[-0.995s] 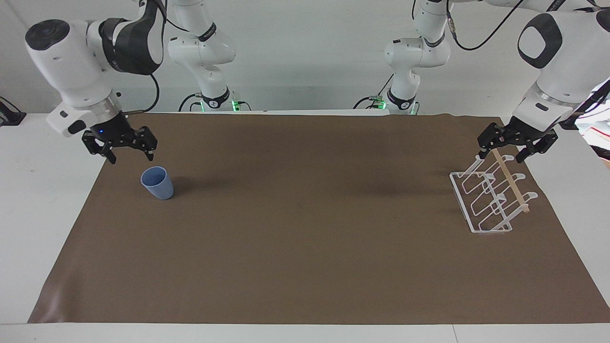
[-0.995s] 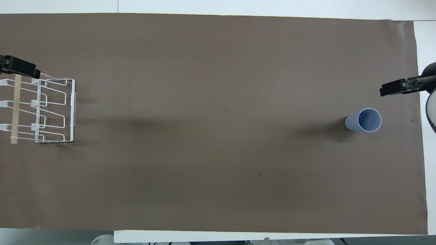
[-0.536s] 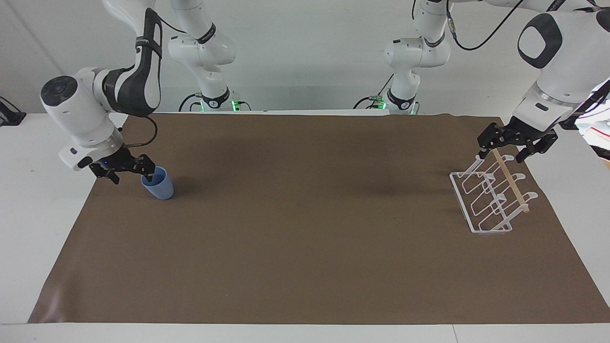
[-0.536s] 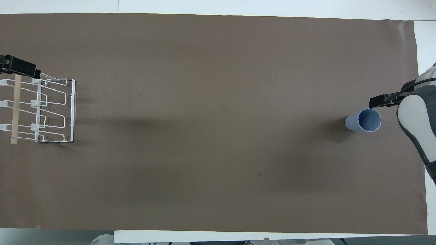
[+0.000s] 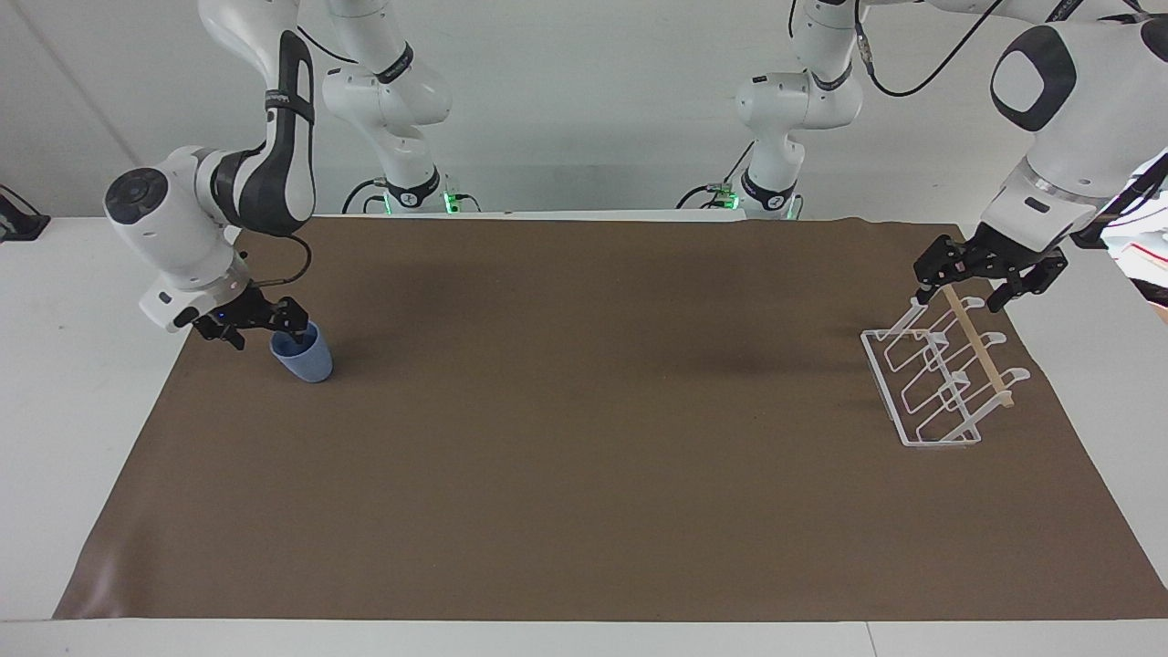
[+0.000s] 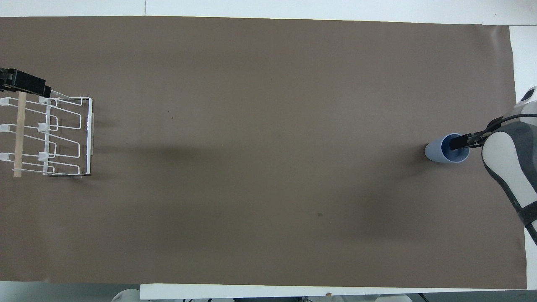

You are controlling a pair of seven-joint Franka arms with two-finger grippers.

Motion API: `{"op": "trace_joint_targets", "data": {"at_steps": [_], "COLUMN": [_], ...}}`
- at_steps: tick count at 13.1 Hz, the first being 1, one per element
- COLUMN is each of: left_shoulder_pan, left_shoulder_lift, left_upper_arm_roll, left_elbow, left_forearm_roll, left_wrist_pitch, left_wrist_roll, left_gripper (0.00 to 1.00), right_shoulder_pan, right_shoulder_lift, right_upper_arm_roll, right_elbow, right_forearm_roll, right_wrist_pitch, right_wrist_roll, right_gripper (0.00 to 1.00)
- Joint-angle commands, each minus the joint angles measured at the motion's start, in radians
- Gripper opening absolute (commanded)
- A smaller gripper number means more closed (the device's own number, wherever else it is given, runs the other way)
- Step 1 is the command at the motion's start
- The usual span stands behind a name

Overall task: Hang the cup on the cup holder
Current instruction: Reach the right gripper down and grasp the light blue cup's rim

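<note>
The light-blue cup (image 5: 308, 363) stands upright on the brown mat toward the right arm's end of the table; it also shows in the overhead view (image 6: 436, 152). My right gripper (image 5: 265, 330) is open and down at the cup's rim, with one finger (image 6: 459, 142) inside the cup and the other outside its wall. The white wire cup holder (image 5: 881, 372) with its wooden rod (image 5: 978, 347) stands toward the left arm's end; it also shows in the overhead view (image 6: 89, 134). My left gripper (image 5: 963, 294) is open and waits over the rod's end farther from the robots.
The brown mat (image 5: 584, 438) covers most of the white table (image 5: 55, 383). The cup stands close to the mat's edge at the right arm's end. The cup holder stands close to the mat's edge at the left arm's end.
My right gripper has come down from above the table to the cup, and one finger has gone inside its rim. The cup, the cup holder and my left gripper have not moved.
</note>
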Motion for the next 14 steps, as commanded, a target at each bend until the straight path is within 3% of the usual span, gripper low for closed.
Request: {"op": "trace_joint_targets", "data": {"at_steps": [1,3,4,9,11,12,14], "left_shoulder_pan": [0.004,0.033,0.032,0.016,0.016,0.016,0.016], "left_shoulder_lift": [-0.028,-0.031,-0.032,-0.031,-0.032,-0.034,-0.04], "left_upper_arm_roll": [0.001,0.002,0.002,-0.007,-0.009,-0.009,-0.01], "left_elbow": [-0.032,-0.035,-0.027,-0.009,-0.009,-0.01,-0.01], "left_forearm_roll": [0.013,0.015,0.016,0.047,0.042,0.041,0.041], "left_wrist_pitch": [-0.052,-0.089,-0.136,-0.15,-0.155,-0.155,-0.147], "left_wrist_roll": [-0.069,-0.191,-0.283,-0.281,-0.281,-0.284,-0.291], "left_gripper": [1.0,1.0,1.0,1.0,1.0,1.0,1.0], "right_shoulder_pan": [-0.031,-0.028,-0.028,-0.019,-0.011,-0.01,0.009], "right_shoulder_lift": [-0.012,0.003,0.009,0.01,0.01,0.01,0.01], "right_upper_arm_roll": [0.008,0.008,0.008,0.008,0.008,0.008,0.008], "right_elbow": [-0.037,-0.06,-0.065,-0.082,-0.082,-0.079,-0.071], "right_forearm_roll": [0.014,0.014,0.014,0.014,0.014,0.014,0.012], "right_wrist_pitch": [0.03,0.095,0.112,0.113,0.107,0.104,0.086], "right_wrist_roll": [-0.044,-0.038,-0.039,-0.038,-0.044,-0.044,-0.048], "right_gripper": [1.0,0.98,0.92,0.4,0.11,0.03,0.0]}}
